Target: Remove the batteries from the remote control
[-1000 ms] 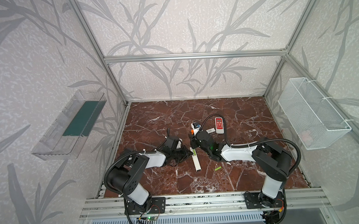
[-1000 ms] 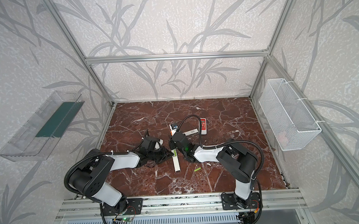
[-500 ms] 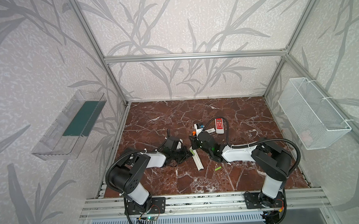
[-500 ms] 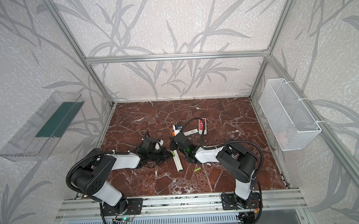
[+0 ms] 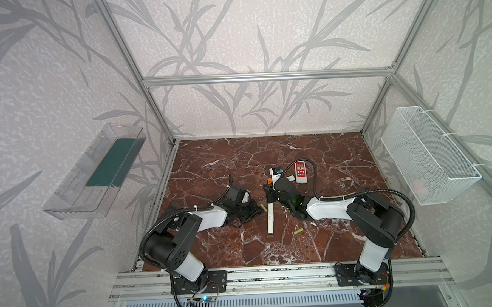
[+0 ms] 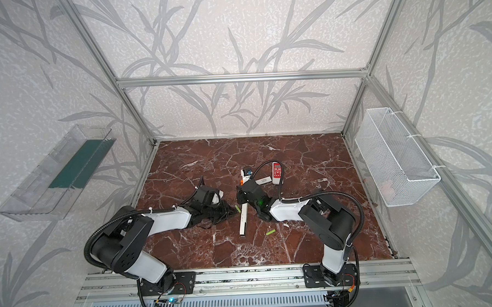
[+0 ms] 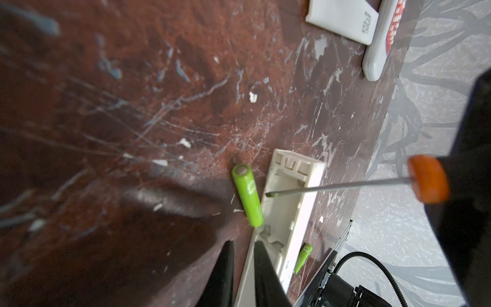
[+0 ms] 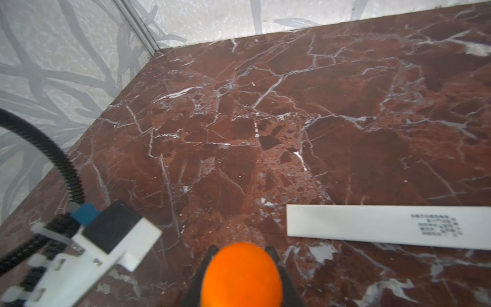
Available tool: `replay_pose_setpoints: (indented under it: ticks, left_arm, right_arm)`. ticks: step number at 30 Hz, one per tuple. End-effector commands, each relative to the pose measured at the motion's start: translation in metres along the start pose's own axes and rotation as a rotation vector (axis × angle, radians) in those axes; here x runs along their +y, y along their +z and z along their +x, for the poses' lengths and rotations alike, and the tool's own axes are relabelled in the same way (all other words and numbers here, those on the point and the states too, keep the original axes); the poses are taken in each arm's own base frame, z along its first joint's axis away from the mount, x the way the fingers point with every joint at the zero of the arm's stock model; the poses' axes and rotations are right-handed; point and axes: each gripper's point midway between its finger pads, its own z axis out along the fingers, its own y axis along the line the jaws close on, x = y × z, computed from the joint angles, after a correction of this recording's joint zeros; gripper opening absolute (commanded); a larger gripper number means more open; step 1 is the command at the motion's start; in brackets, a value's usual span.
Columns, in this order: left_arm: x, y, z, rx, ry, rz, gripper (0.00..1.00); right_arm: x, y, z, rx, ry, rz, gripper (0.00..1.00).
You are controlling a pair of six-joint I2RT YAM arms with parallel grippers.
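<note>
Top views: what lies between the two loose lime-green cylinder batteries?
The long white plastic remote, in both top views: one battery close beside it, the other battery farther off.

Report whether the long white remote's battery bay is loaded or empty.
Empty, as far as it shows: the remote's bay holds no cell. One battery lies beside it, a second battery beyond.

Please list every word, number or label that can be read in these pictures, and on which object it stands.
None can be read.
White cover: printed black lines, too blurred.
Green battery: white mark, unreadable.
Red remote: button marks too small.
</note>
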Motion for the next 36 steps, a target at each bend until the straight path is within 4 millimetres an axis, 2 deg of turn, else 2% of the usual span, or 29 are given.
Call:
replay_pose_setpoints:
  ticks: [1, 7, 16, 17, 21, 26, 30, 36]
  left_arm:
    - [-0.006, -0.006, -0.004, -0.008, 0.03, -0.016, 0.17]
    - [-0.004, -0.005, -0.005, -0.001, 0.038, -0.039, 0.17]
    - [-0.004, -0.016, -0.009, -0.008, 0.085, -0.096, 0.19]
    - [-0.004, -0.017, -0.01, -0.009, 0.095, -0.103, 0.2]
    - [-0.004, -0.023, -0.009, -0.001, 0.149, -0.134, 0.21]
    - [-0.013, -0.026, -0.002, 0.019, 0.226, -0.133, 0.3]
    - [-0.021, -0.023, 0.015, 0.049, 0.324, -0.166, 0.38]
    - [-0.021, -0.01, 0.04, 0.105, 0.452, -0.247, 0.51]
  right_arm:
    - [-0.018, -0.008, -0.003, 0.003, -0.022, 0.051, 0.0]
    - [-0.022, -0.009, -0.004, 0.008, -0.04, 0.058, 0.0]
    - [-0.01, -0.013, -0.018, -0.01, -0.067, 0.016, 0.0]
    - [-0.006, -0.019, -0.03, -0.035, -0.065, 0.004, 0.0]
    - [0.004, -0.026, -0.046, -0.055, -0.077, -0.026, 0.0]
    - [0.012, -0.035, -0.064, -0.08, -0.069, -0.053, 0.0]
    - [-0.001, -0.045, -0.076, -0.092, -0.046, -0.038, 0.0]
    - [-0.044, -0.069, -0.079, -0.093, -0.013, 0.045, 0.0]
